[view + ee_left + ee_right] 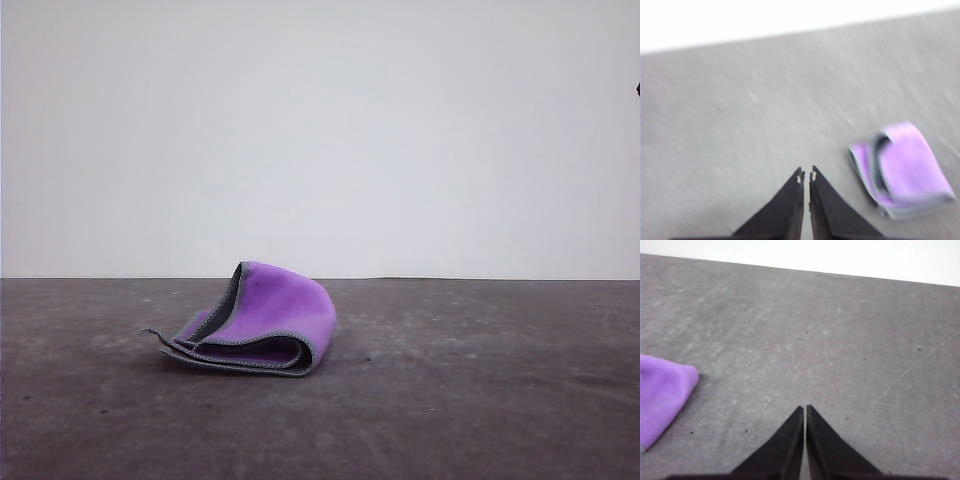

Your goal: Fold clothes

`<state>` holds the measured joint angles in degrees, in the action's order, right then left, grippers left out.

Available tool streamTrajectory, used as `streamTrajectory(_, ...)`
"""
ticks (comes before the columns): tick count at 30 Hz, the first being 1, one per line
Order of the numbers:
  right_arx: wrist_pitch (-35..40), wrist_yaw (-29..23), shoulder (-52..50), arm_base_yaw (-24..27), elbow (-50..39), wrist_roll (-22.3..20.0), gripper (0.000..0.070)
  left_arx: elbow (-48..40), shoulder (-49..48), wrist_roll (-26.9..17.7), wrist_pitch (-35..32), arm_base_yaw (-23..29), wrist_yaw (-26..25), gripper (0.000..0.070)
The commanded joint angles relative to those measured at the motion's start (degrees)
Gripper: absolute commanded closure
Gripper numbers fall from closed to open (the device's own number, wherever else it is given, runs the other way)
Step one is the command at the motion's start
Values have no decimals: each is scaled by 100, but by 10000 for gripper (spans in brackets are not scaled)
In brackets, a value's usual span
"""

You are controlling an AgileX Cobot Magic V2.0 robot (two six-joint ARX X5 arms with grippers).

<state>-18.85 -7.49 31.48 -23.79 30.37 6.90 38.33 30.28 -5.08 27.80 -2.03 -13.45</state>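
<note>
The cloth (262, 322) lies alone on the grey tabletop (480, 400), a little left of the middle in the front view, and nothing touches it. It looks already folded — doubled over into a loose, puffy bundle, with the purple face turned outward on top and a dark grey strip showing along the upper left fold. The light grey stitched edging traces each layer, and one thin corner pokes out to the left along the tabletop. The layers gape at the front instead of lying flat, so the fold reads as soft and springy, not pressed down.

Both arms seem to be holding clear of it, which fits a fold that is done or nearly so. The left pincer (806, 176) has its tips pressed almost together with nothing between them, over bare tabletop, the cloth lying off to one side of it; that view is blurred. The right pincer (805, 408) is likewise pressed together and empty, with just a purple corner of the cloth (662, 397) at the picture's edge — well apart from the tips.
</note>
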Motion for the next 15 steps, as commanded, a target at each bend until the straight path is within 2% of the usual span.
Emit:
streamTrajectory(1,44,-7,22,-33,26,21,700,-436,-215,281,-352,85,-13,699)
streamTrajectory(5,46,-7,22,-33,26,22,700,-1460,-863,605,-1048,234,-13,699)
streamTrajectory(10,44,-5,22,-33,26,21,700,-2617,-1667,757,-1873,246,-9,699)
streamTrajectory(15,46,-7,22,-33,26,20,700,-3164,-2257,748,-1993,252,23,699)
